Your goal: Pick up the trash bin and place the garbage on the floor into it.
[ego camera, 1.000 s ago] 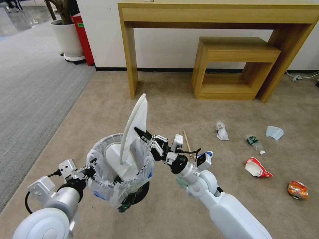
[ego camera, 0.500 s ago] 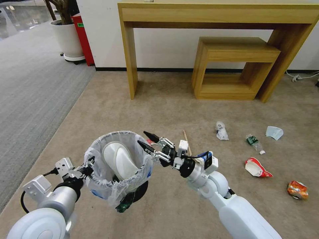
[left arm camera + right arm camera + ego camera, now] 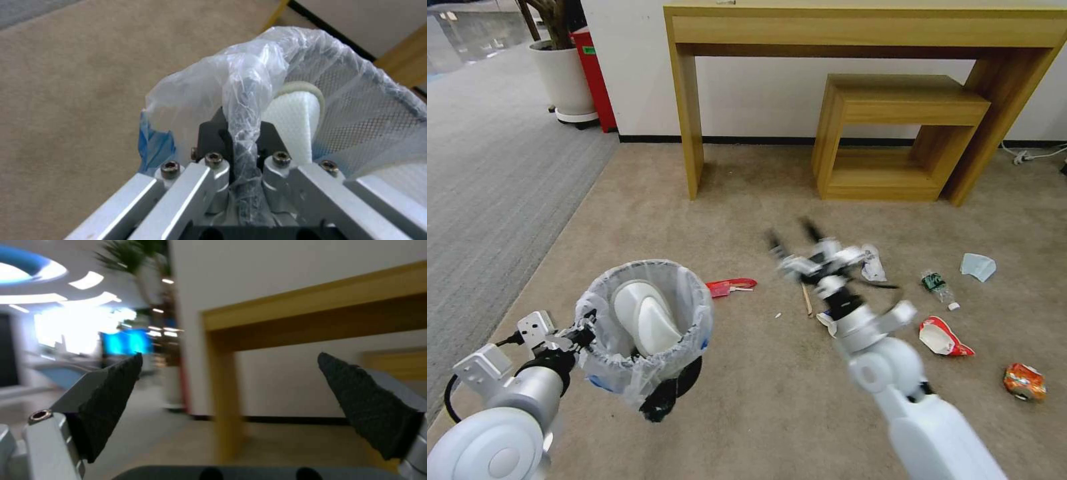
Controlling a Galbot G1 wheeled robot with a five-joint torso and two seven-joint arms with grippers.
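Observation:
My left gripper (image 3: 586, 333) is shut on the rim of the trash bin (image 3: 627, 373) and holds it tilted above the floor (image 3: 747, 413). In the left wrist view the fingers (image 3: 213, 133) pinch the bag-covered rim (image 3: 242, 100). Two white slippers (image 3: 642, 317) lie inside the bin. My right gripper (image 3: 792, 241) is open, empty and blurred, above the wooden stick (image 3: 806, 299); its pads (image 3: 111, 396) stand wide apart. On the carpet lie a red wrapper (image 3: 730, 286), white bag (image 3: 872, 264), green-labelled bottle (image 3: 939, 287), blue mask (image 3: 978, 267), red-white cup (image 3: 944, 337) and orange can (image 3: 1024, 382).
A wooden console table (image 3: 854, 30) with a low bench (image 3: 900, 100) under it stands against the far wall. A white plant pot (image 3: 564, 77) and a red box (image 3: 590, 73) are at the far left. Grey ribbed carpet (image 3: 487, 187) runs along the left.
My right gripper let the white slipper drop into the bin, opened, and swung right and forward over the stick. My left arm shifted the bin slightly left.

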